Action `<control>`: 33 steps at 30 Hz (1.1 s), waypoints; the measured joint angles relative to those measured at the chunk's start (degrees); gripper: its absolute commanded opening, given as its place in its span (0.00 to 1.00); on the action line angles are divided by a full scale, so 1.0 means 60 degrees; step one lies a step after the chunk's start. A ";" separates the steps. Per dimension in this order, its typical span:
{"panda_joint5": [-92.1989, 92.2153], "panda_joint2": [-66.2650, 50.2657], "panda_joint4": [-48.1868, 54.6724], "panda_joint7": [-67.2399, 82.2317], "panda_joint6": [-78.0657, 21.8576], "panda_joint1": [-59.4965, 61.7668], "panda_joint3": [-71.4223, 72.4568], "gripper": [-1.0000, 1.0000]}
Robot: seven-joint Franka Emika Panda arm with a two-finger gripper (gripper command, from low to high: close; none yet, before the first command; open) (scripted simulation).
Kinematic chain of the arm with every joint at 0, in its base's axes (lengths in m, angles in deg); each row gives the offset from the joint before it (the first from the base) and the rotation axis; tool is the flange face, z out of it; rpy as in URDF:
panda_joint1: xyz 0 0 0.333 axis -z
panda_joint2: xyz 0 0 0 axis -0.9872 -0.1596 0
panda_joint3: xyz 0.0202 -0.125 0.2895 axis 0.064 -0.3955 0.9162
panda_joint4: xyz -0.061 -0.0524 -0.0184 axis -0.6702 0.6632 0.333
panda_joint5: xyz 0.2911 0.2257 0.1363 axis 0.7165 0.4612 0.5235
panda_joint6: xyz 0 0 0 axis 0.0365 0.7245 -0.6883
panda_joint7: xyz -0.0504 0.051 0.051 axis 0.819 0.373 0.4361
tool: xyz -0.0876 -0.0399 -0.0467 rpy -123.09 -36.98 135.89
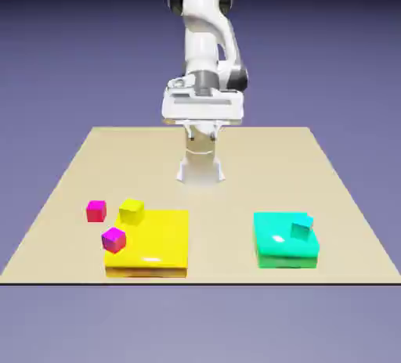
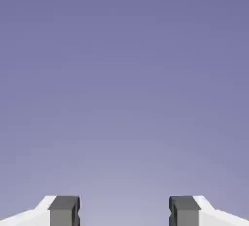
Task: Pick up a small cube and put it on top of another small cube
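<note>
Handling assessment: small cubes, none in the grip

Finding the fingers (image 2: 64,216) parted, with nothing between them; the hand view shows only plain backdrop beyond. The arm (image 1: 202,44) stands raised over the far side of the tabletop (image 1: 227,217), well apart from the cubes.

The red cube (image 1: 95,211) sits on the tabletop at the exterior view's left. Nearby, the yellow cube (image 1: 131,212) and the magenta cube (image 1: 113,240) overlap the wide yellow block (image 1: 157,236) in view; what each rests on cannot be confirmed. The cyan cube (image 1: 301,227) appears to lie on the green block (image 1: 274,241), toward the exterior view's right. The task does not specify which cube is to be lifted.

Judged handling: light, rigid, not fragile; the smooth faces may slip under an uneven grip. Recommended hold is across two opposite upright faces, at mid-height, with the fingers turned square to them. The magenta cube looks turned askew and would require a matching wrist angle. Close spacing at this group leaves risk of nudging a neighbour.
</note>
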 measured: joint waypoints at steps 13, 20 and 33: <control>0.0401 -0.3677 0.0953 -0.3255 -0.1508 0.4497 -0.0415 0.50; 0.0617 -0.5657 0.1466 -0.5008 -0.2319 0.7060 -0.0639 0.50; 0.1207 -0.8609 0.2035 -0.5350 -0.0885 0.8342 -0.0188 0.00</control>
